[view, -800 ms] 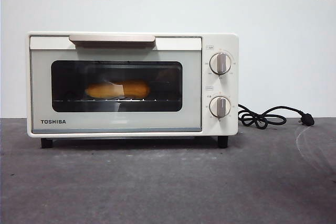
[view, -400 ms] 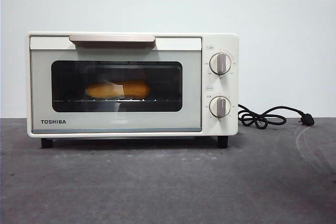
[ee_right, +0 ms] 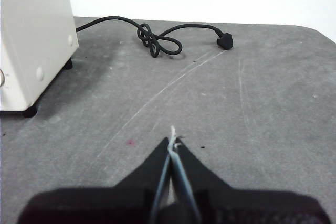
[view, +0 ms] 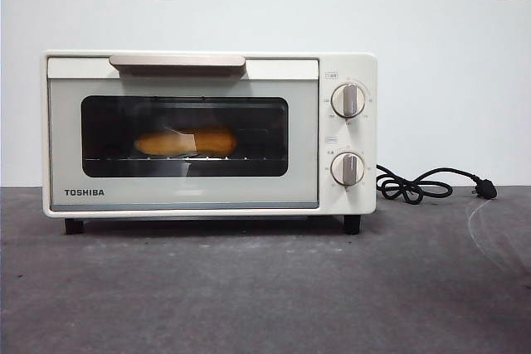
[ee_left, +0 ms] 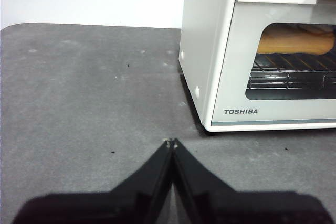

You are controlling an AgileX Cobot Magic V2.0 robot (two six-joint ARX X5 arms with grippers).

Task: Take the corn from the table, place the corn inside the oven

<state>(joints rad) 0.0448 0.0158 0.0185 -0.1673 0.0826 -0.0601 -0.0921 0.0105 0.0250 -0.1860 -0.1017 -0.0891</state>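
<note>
Bare table (view: 249, 288) before the shut oven (view: 207, 134); cord (view: 415, 186) beside it.

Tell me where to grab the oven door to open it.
Grip the wide bar handle along the top edge of the door, coming from the front. It juts out from the door with a gap beneath, which probably gives the fingers purchase. The corn lies inside on the rack.

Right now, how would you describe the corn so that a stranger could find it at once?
Look at the cream-white oven standing on the grey table. Behind its shut dark glass door, the corn lies lengthwise on the wire rack. It is the only orange-yellow thing in the scene and the only thing inside the oven.
</note>
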